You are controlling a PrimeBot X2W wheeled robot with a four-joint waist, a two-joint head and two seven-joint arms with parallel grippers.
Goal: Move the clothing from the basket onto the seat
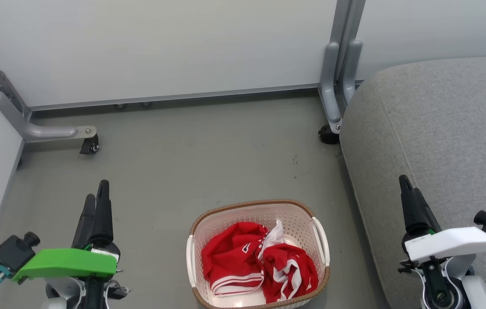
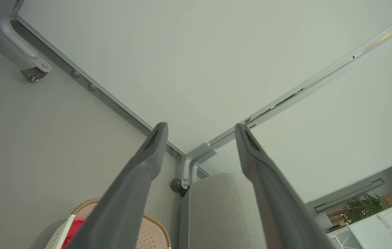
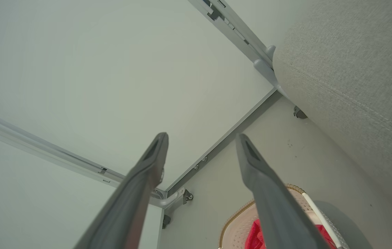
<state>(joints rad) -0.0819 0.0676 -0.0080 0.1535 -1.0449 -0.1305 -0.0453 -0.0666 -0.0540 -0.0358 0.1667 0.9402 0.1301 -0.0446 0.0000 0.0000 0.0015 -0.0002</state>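
Head view, basket (image 1: 251, 204) on grey floor (image 1: 191, 163), partitions (image 1: 161, 47)

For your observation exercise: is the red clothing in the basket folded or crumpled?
Crumpled: the clothing lies bunched in uneven heaps inside the basket, with no flat folds.

Right gripper (image 3: 201, 137) hanging, dark fingers parted; red shiny clothing (image 3: 253, 238) lying in cream perforated plastic basket (image 3: 237, 226) near grey fabric seat (image 3: 348, 76).
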